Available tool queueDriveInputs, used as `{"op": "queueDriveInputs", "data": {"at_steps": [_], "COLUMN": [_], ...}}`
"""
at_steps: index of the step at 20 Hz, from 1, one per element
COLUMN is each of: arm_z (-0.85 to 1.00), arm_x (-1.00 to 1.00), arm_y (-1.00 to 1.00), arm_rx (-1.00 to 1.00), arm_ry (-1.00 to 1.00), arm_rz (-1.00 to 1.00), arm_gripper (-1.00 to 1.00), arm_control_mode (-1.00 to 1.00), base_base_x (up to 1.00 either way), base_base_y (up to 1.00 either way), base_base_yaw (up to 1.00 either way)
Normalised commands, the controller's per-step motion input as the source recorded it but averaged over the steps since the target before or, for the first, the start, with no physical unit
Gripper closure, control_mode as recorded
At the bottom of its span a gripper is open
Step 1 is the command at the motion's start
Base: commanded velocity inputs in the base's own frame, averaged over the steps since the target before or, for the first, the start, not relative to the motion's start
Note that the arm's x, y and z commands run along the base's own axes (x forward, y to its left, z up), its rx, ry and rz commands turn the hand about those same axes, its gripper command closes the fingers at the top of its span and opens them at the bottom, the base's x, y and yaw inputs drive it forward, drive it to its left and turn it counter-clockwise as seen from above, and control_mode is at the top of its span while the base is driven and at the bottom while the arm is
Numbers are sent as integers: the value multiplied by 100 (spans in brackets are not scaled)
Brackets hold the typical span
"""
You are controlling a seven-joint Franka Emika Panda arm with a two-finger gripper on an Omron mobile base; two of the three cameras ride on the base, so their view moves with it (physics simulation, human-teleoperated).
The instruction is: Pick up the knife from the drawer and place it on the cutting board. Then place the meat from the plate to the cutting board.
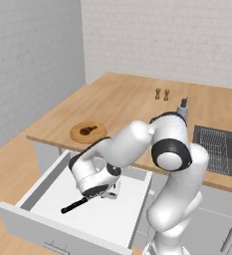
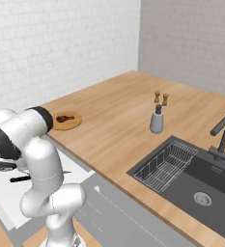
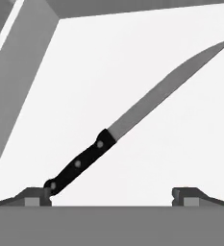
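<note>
The knife (image 3: 80,162), black-handled with a silver-grey blade, lies flat on the floor of the open white drawer (image 1: 38,224). In the left base view its handle (image 1: 73,205) sticks out from under my hand. My gripper (image 3: 113,197) hangs open just above it, and the handle's butt lies close to one fingertip (image 3: 36,196). Nothing is between the jaws. On the counter behind the drawer, the round wooden plate (image 1: 100,132) carries the reddish-brown meat (image 1: 88,130). Both also show in the right base view, the plate (image 2: 73,123) and the meat (image 2: 62,117). The cutting board is out of view.
A sink (image 2: 201,183) with a wire rack (image 2: 164,166) and a dark faucet (image 2: 222,137) is set in the counter to the right. A grey dispenser (image 2: 156,120) and two small shakers (image 2: 161,98) stand behind it. The drawer's grey side wall (image 3: 22,86) rises near the knife.
</note>
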Motion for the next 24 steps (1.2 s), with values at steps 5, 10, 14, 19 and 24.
{"op": "queueDriveInputs", "data": {"at_steps": [5,10,14,19,24], "arm_z": [-4,-5,5,-15,-47], "arm_x": [58,15,51,16,-23], "arm_y": [46,78,20,11,0], "arm_rx": [-6,-18,-10,-10,-7], "arm_ry": [32,23,15,6,-1], "arm_rz": [-1,-3,-14,-5,-1], "arm_gripper": [-100,-100,-100,-100,-100], "arm_control_mode": [-100,-100,-100,-100,-100], "base_base_x": [0,0,0,0,0], "base_base_y": [0,0,0,0,0], "base_base_yaw": [0,0,0,0,0]}}
